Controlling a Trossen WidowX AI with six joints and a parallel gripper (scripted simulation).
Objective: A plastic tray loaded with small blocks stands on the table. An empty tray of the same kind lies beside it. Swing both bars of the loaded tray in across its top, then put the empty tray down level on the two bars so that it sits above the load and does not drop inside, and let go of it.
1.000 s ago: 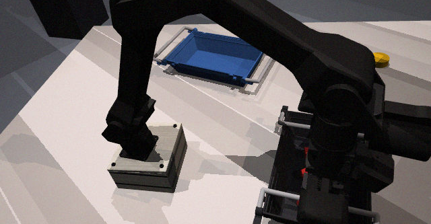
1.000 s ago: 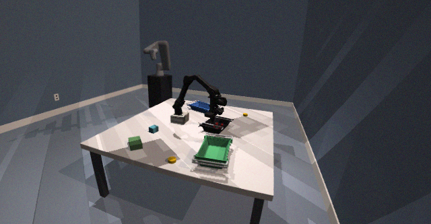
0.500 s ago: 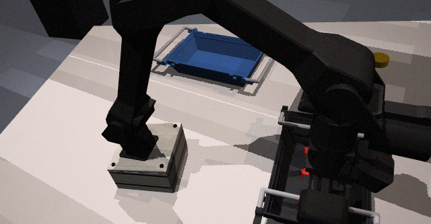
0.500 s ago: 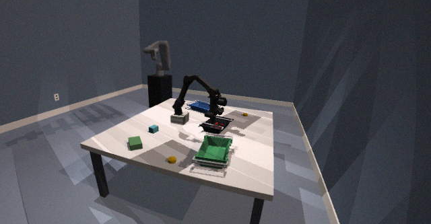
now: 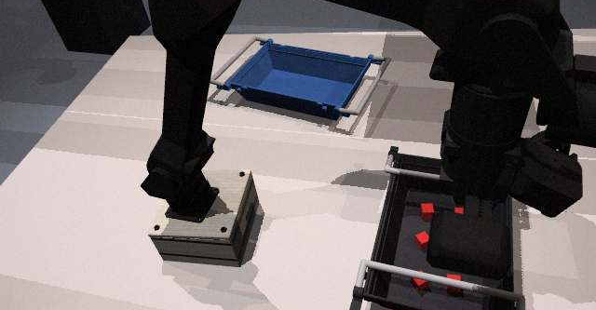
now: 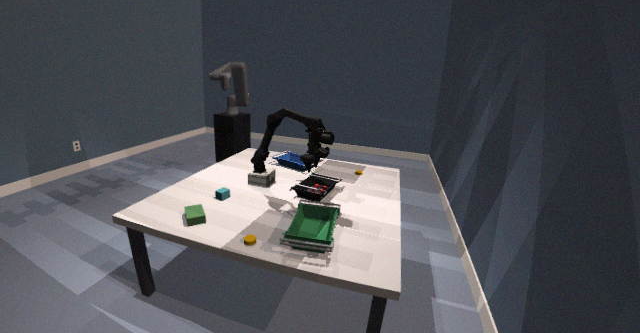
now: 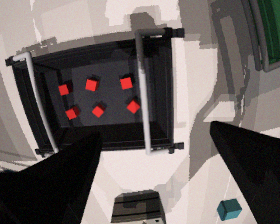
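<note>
The black tray (image 5: 390,226) (image 6: 306,191) (image 7: 163,100) stands on the table with several red blocks (image 5: 426,211) (image 7: 91,84) inside. Its bar toward the green tray (image 5: 419,275) (image 7: 143,95) and its other bar (image 5: 414,173) (image 7: 35,95) both lie swung in across the top. An empty blue tray (image 5: 284,102) (image 6: 295,162) stands upright, bars swung out. An empty green tray (image 6: 312,225) (image 7: 278,25) stands on the black tray's other side, bars out. My gripper (image 6: 308,167) (image 7: 156,132) is open and empty above the black tray. The hand hides its fingertips in the top view.
The arm's base block (image 5: 200,249) (image 7: 138,205) stands beside the black tray. A teal cube (image 6: 222,193) (image 7: 230,209), a green block (image 6: 195,214) and a yellow disc (image 6: 250,240) lie toward the near side. Another yellow disc (image 6: 359,172) lies near the far edge.
</note>
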